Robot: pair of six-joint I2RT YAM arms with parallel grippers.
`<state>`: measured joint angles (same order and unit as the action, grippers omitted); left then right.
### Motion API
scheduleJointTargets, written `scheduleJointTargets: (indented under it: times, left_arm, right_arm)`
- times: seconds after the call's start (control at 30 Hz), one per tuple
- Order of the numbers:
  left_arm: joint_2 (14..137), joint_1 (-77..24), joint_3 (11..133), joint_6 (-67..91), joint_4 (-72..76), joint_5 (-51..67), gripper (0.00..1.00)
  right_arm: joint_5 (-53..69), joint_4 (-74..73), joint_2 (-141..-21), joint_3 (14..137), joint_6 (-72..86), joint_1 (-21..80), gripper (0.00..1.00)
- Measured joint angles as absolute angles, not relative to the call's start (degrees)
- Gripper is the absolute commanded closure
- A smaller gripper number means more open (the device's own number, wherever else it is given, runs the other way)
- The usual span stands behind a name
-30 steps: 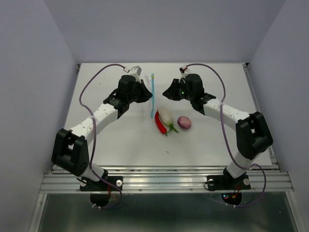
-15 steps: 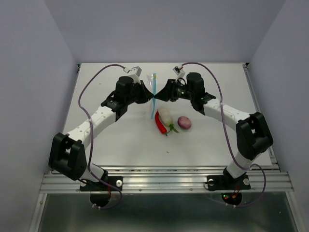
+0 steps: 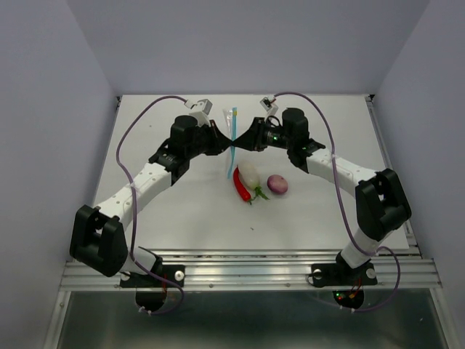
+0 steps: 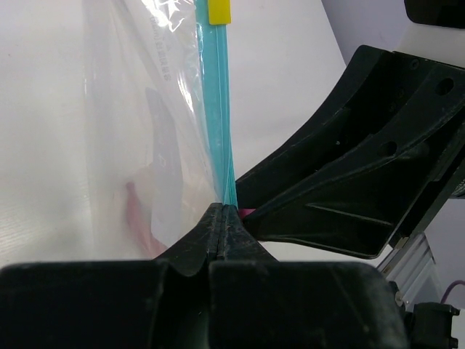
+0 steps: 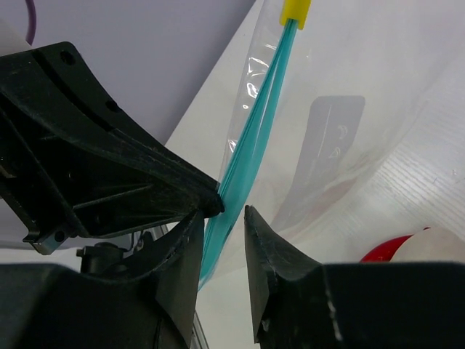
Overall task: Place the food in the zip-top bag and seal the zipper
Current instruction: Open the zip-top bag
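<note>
Pinching the zipper (image 4: pixel 217 109), left jaws closed; right jaws parted around it; print (image 4: pixel 162 33) unreadable.

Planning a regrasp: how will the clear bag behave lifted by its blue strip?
Probably floppy: the zip-top bag wrinkles beside the zipper pinched in the left hand. Likely light: thin and see-through. Glossy, so perhaps slippery.

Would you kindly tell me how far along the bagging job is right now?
Done: nothing yet; the white vegetable, red chili and purple ball lie on the table outside the zip-top bag. In hand: the left gripper is shut on the bag's blue zipper, and the right gripper stands open astride the same strip. Left: open the bag, load all three items, seal it.
</note>
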<state>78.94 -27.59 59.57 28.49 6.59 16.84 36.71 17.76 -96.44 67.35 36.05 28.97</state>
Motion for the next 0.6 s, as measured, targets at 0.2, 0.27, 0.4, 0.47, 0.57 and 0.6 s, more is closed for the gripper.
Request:
scheduleJointTargets:
  times: [0.2, 0.27, 0.4, 0.47, 0.57, 0.6]
  left_arm:
    - [78.85, -27.27, 59.13, 28.77, 8.08, 17.76, 1.0]
    - [78.7, -27.27, 58.83, 28.97, 8.36, 18.09, 1.0]
    - [78.35, -27.24, 58.63, 29.04, 8.36, 18.26, 1.0]
    - [78.17, -27.24, 58.61, 29.04, 8.36, 18.24, 1.0]
    - [77.71, -27.27, 58.5, 29.08, 8.34, 18.44, 1.0]
    - [77.58, -27.27, 58.46, 29.08, 8.34, 18.59, 1.0]
  right_arm:
    - [38.0, 19.73, -96.44, 67.35, 37.19, 28.95, 0.66]
    - [38.28, 20.16, -96.44, 67.35, 37.41, 28.95, 0.68]
    - [38.57, 20.51, -96.44, 67.33, 37.67, 28.95, 0.73]
    - [38.52, 20.75, -96.42, 67.33, 37.76, 28.95, 0.72]
    - [37.19, 21.12, -95.83, 66.65, 37.76, 28.97, 0.7]
    - [36.47, 21.06, -95.5, 66.39, 37.71, 28.97, 0.69]
